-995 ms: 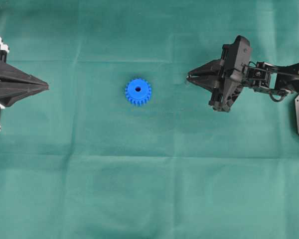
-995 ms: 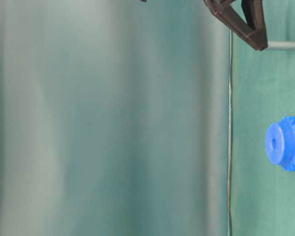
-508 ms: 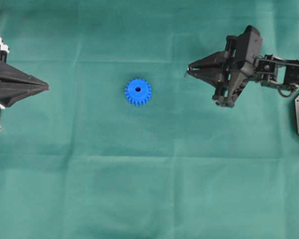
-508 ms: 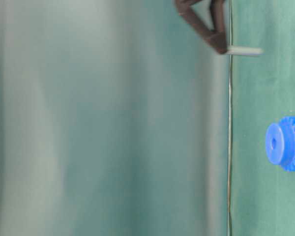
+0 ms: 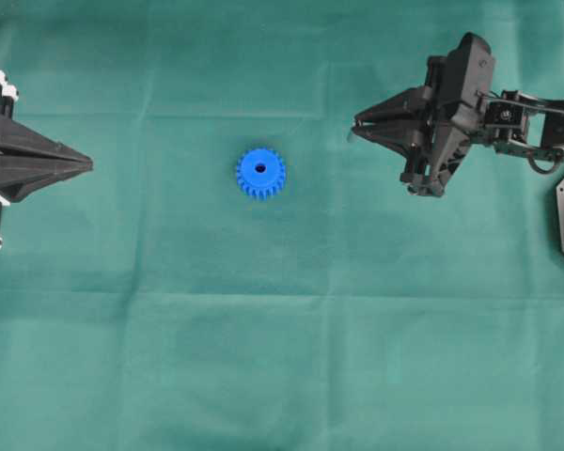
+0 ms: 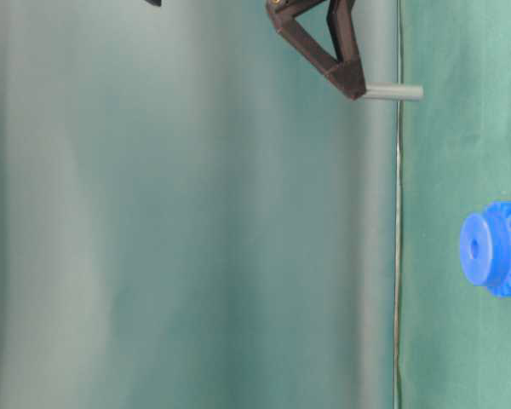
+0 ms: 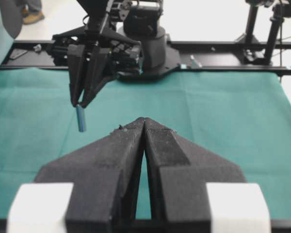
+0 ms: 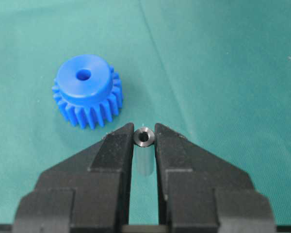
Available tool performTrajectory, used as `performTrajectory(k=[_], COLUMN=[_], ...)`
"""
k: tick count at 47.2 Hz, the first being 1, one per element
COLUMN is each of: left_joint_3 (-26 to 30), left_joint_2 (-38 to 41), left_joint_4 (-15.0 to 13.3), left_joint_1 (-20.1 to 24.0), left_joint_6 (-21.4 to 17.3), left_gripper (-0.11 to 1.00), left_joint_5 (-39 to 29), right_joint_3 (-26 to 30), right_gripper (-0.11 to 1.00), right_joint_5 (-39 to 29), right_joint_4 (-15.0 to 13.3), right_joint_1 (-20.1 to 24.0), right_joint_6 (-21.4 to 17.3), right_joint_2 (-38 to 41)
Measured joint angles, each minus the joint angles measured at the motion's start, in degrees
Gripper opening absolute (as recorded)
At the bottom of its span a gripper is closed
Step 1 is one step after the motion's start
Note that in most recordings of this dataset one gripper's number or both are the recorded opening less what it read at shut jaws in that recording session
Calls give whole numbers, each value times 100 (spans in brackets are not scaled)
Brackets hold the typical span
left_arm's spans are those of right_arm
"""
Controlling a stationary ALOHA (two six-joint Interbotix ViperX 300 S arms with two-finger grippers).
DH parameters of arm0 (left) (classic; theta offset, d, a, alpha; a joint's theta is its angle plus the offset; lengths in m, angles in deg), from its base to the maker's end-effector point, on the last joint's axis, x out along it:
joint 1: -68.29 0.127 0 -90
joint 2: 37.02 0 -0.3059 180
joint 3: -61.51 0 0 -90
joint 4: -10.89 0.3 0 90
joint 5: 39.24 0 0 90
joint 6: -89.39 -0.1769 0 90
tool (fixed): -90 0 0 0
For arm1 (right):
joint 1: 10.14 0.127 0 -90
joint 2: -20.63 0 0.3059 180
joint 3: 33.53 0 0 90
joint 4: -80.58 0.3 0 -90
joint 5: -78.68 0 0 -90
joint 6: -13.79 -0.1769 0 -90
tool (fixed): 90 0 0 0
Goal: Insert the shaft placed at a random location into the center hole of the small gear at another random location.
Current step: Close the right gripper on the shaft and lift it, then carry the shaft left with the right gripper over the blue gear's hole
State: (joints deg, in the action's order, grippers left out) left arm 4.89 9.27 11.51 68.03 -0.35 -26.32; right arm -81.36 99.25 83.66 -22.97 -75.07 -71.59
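So the right gripper (image 8: 144, 137) pinches the shaft (image 8: 144, 136) upright, jaws pointing more sideways than down, clear above the cloth (image 5: 282, 329), beside the small gear (image 8: 87, 90); left gripper (image 7: 144, 124) pressed together.

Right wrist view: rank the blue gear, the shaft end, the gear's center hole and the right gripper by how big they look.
1. right gripper, filling the lower frame, though it sits nearest the camera
2. small gear
3. shaft end, pinched between the jaws
4. center hole, about the same as the shaft end; nearness makes ranking those two unsure
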Motion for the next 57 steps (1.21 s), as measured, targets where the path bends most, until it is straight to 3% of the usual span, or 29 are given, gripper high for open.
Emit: performTrajectory(k=[11,38,57], left_joint_3=[9,0,0], left_joint_2=[0,9,0], left_joint_4=[0,0,0], left_joint_1=[-9,-9,0], left_joint_6=[0,0,0], left_gripper=[0,0,0], left_joint_5=[0,-9,-9], right_joint_3=[378,1916,2004], right_gripper=[13,13,13], right_joint_5=[9,-229,-237], right_joint_4=[0,-26,-26], right_joint_1=[105,615,624], right_joint_6=[0,0,0], right_joint_2=[387,1617,1723])
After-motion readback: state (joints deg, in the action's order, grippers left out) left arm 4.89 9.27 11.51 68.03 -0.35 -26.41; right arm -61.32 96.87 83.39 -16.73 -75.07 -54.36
